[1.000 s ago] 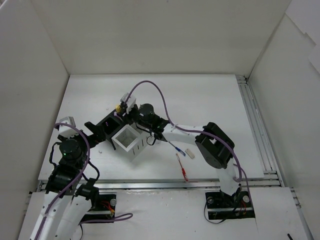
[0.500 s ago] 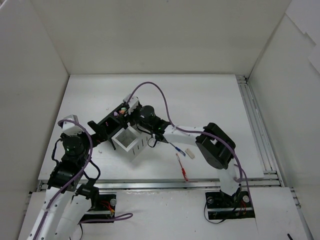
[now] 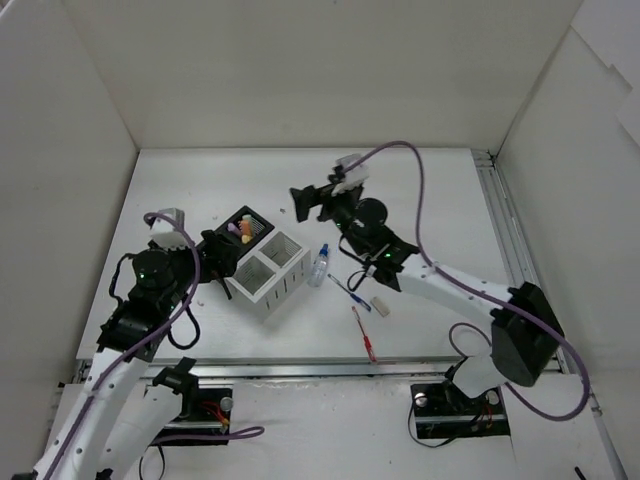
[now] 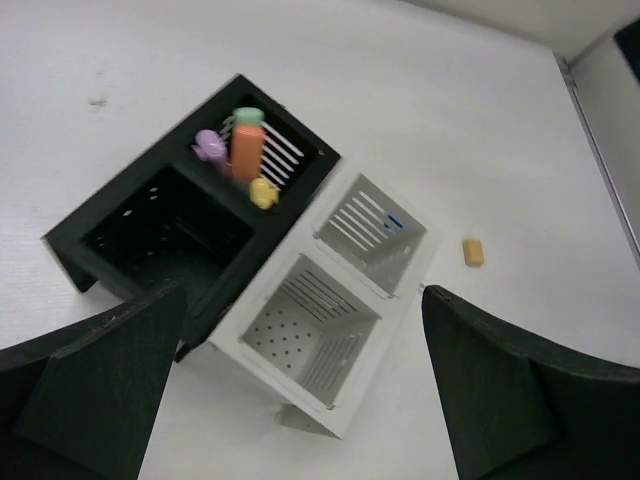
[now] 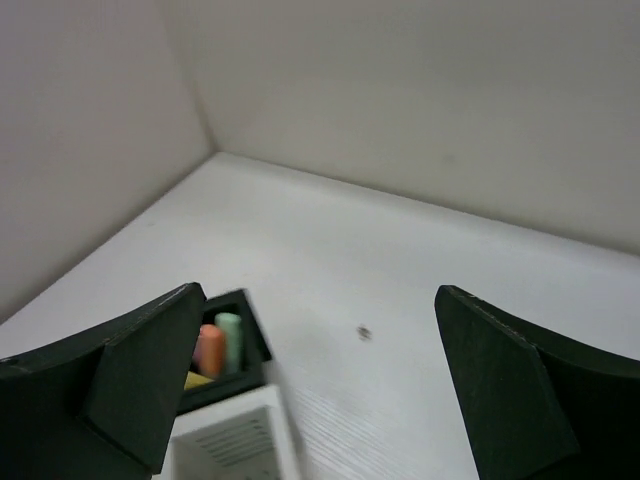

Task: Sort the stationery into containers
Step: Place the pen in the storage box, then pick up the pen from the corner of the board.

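Observation:
Several pastel highlighters (image 3: 241, 229) (image 4: 247, 150) (image 5: 215, 345) stand in the far compartment of the black box (image 3: 256, 216) (image 4: 130, 200) (image 5: 252, 345). The white slatted box (image 3: 285, 293) (image 4: 380, 350) (image 5: 230, 440) touches it, and both its compartments look empty. A clear blue-capped bottle (image 3: 320, 266) stands by its right side. A blue pen (image 3: 350, 293), a red pen (image 3: 366, 337) and a beige eraser (image 3: 380, 307) (image 4: 473, 252) lie on the table further right. My left gripper (image 3: 218, 255) (image 4: 302, 290) hangs open over the black box's near end. My right gripper (image 3: 298, 205) (image 5: 320, 290) is open and empty, raised behind the boxes.
White walls enclose the table on the left, back and right. A metal rail (image 3: 510, 250) runs along the right edge and another along the front. A small dark speck (image 3: 283, 212) (image 5: 365, 333) marks the table behind the boxes.
My right gripper opened over the black box, let go of a yellow highlighter there, and swung up and back to the right, uncovering the bottle. My left arm moved in toward the boxes.

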You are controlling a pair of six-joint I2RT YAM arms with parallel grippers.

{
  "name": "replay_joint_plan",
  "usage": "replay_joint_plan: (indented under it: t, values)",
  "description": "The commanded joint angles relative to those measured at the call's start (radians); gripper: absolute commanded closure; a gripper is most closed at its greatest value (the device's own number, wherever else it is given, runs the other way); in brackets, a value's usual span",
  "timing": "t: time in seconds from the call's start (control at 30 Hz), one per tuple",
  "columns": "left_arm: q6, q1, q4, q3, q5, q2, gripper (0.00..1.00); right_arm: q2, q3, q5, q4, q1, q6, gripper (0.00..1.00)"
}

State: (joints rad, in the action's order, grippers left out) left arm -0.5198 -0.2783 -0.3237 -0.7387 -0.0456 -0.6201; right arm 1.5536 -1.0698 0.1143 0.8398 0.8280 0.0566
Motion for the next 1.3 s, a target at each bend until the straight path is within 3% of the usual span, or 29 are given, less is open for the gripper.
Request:
replay_joint_plan:
  t: [0.0,0.03,0.07,0.17,0.2,0.23,0.33,0.53,0.73,0.83,0.9,1.03,1.27]
  values:
    - [0.084,-0.073,0.084,-0.091,-0.131,-0.099,0.0,-0.183,0.097,0.212,-0.086,-0.116,0.176,0.02]
    - [0.11,-0.152,0.08,-0.105,-0.128,-0.122,0.0,-0.22,0.106,0.246,-0.161,-0.133,0.196,0.02]
    - [0.148,-0.201,0.074,-0.116,-0.128,-0.168,0.0,-0.287,0.108,0.274,-0.343,-0.148,0.237,0.02]
    - [0.372,-0.398,0.043,-0.159,-0.197,-0.245,0.0,-0.39,0.114,0.32,-0.622,-0.216,0.236,0.02]
    - [0.432,-0.447,0.044,-0.153,-0.247,-0.259,0.0,-0.418,0.12,0.332,-0.669,-0.243,0.224,0.02]
    - [0.584,-0.531,0.049,-0.145,-0.29,-0.283,0.0,-0.475,0.145,0.34,-0.708,-0.248,0.209,0.02]
    - [0.77,-0.643,0.049,-0.162,-0.33,-0.373,0.0,-0.6,0.188,0.343,-0.868,-0.305,0.2,0.02]
    - [1.002,-0.709,-0.003,-0.286,-0.385,-0.644,0.0,-0.794,0.202,0.254,-1.056,-0.441,0.227,0.02]
    - [1.245,-0.771,-0.211,-0.53,-0.456,-0.874,0.0,-0.828,0.182,0.163,-1.151,-0.526,0.227,0.02]
    - [1.303,-0.782,-0.192,-0.596,-0.461,-0.937,0.0,-0.816,0.179,0.099,-1.154,-0.563,0.235,0.02]
    - [1.484,-0.782,-0.323,-0.663,-0.548,-0.989,0.0,-0.805,0.174,0.071,-1.162,-0.579,0.236,0.02]
    - [1.73,-0.817,-0.549,-0.758,-0.55,-1.07,0.0,-0.77,0.169,0.033,-1.17,-0.584,0.236,0.02]
    - [1.819,-0.837,-0.707,-0.895,-0.565,-1.228,0.06,-0.794,0.166,0.16,-1.202,-0.589,0.279,0.02]
